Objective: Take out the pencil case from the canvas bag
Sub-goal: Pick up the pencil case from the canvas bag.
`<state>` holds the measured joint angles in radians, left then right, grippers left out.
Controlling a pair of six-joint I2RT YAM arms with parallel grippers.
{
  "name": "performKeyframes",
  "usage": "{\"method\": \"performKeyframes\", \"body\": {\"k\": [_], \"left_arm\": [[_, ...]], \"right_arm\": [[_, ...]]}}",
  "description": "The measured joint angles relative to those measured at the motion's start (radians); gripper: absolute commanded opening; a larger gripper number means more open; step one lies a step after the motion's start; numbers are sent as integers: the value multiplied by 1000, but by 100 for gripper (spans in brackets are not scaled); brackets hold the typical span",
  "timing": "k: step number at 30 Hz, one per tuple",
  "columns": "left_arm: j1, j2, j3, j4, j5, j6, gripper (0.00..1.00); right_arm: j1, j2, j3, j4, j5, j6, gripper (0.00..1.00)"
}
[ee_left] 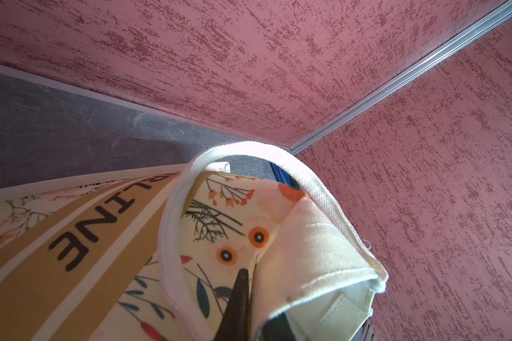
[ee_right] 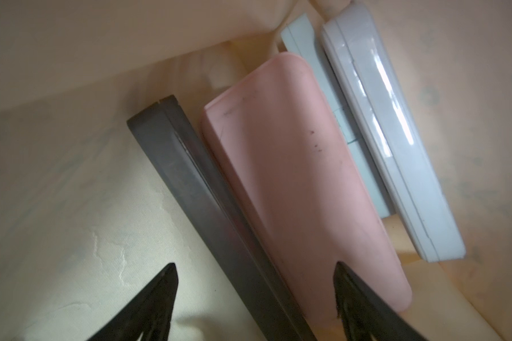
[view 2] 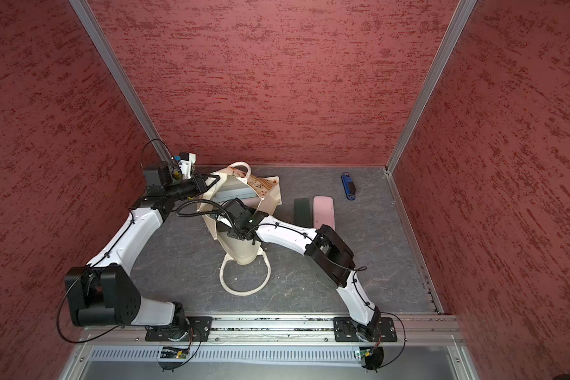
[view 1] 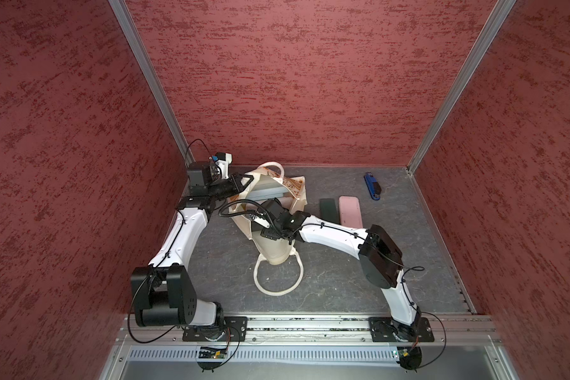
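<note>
The cream floral canvas bag (view 1: pixel 277 245) (view 2: pixel 241 251) stands mid-table with its mouth held wide. My left gripper (view 1: pixel 246 184) (ee_left: pixel 253 283) is shut on the bag's rim beside a white handle (ee_left: pixel 172 236). My right wrist (view 1: pixel 278 218) reaches down into the mouth, hiding its fingers from both top views. In the right wrist view the right gripper (ee_right: pixel 254 265) is open inside the bag, holding nothing. Its jaws straddle a slim dark grey pencil case (ee_right: pixel 195 183), one fingertip over a pink pencil case (ee_right: pixel 287 165). A pale blue case (ee_right: pixel 328 97) and a white case (ee_right: pixel 396 147) lie beyond.
On the table right of the bag lie a dark green case (view 1: pixel 328 210) and a pink case (view 1: pixel 350 210), with a blue stapler (view 1: pixel 372 187) farther back. The bag's second handle (view 1: pixel 278 279) loops on the table in front. Red walls enclose three sides.
</note>
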<state>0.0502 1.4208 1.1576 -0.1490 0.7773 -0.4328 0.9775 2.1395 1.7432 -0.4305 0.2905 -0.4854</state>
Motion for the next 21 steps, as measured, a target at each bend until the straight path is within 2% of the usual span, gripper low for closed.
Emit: {"method": "performKeyframes", "body": {"k": [11,21], "left_arm": [[-3,0,0,0,1,0,3],[-4,0,0,0,0,0,3]], "right_arm": [[-18,102,66,-25,-23,-2,81],[-18,103,68,-57,-71,-3,62]]}}
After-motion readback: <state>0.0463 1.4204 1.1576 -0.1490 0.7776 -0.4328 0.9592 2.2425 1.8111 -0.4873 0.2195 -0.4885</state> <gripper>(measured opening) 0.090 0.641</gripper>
